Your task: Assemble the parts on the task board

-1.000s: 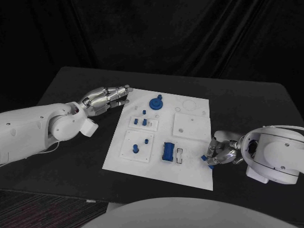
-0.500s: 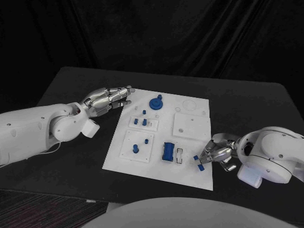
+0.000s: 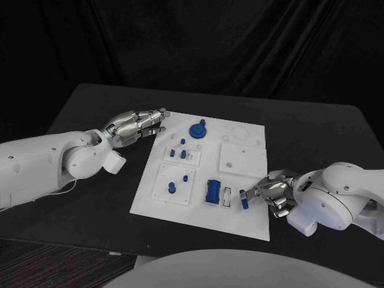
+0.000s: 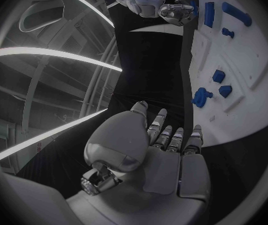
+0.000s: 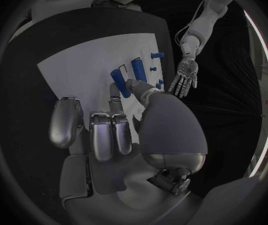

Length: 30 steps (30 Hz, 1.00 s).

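Observation:
The white task board (image 3: 244,223) lies mid-table. My right hand (image 3: 272,192) hovers over the board's near right part and pinches a small blue part (image 3: 244,203) just right of an empty slot (image 3: 227,197). A large blue block (image 3: 213,192) stands left of that slot. In the right wrist view the held blue part (image 5: 119,82) sits between thumb and finger, close to the blue block (image 5: 138,72). My left hand (image 3: 138,126) is off the board's far left corner, fingers stretched out and holding nothing; its palm (image 4: 165,155) faces the board (image 4: 253,85).
On the board stand a round knobbed blue part (image 3: 196,129), small blue pegs (image 3: 183,155) and another blue piece (image 3: 170,188). A raised white square plate (image 3: 242,159) lies on the board's right half. Black table (image 3: 88,108) surrounds the board.
My right hand has moved left over the board's near right edge, carrying the small blue part toward the slot beside the blue block. The left hand has stayed put.

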Tool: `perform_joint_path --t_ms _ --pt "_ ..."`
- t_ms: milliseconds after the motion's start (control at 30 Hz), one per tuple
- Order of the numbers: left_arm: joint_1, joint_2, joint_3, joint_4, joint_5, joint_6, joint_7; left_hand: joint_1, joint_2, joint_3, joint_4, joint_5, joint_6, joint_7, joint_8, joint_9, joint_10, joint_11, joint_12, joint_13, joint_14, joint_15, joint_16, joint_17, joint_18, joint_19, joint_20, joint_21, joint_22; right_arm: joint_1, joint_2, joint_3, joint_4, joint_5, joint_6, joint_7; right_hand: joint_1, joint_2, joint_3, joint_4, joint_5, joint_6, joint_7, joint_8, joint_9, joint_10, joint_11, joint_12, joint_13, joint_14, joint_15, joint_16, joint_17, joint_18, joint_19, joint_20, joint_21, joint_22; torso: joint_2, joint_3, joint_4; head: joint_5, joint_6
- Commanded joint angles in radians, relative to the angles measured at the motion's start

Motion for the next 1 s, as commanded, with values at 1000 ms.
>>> perform_joint_path --t_ms 1000 --pt "-0.001 0.001 0.001 0.003 0.007 -0.007 0.022 0.002 -0.001 0.001 -0.009 0.006 -0.025 0.000 -0.010 -0.002 0.005 0.007 0.006 0.001 0.000 0.004 -0.004 -0.001 0.010 0.006 0.000 0.003 0.000 -0.060 0.093 0.000 -0.016 0.063 -0.234 0.100 -0.024 0.044 -0.053 -0.005 0.016 -0.027 -0.015 0.010 0.046 0.106 0.005 0.001 0.263 0.100 0.002 -0.006 0.243 0.017 -0.026 0.001 -0.044 0.157 -0.001 0.0019 -0.0021 -0.004 0.000"
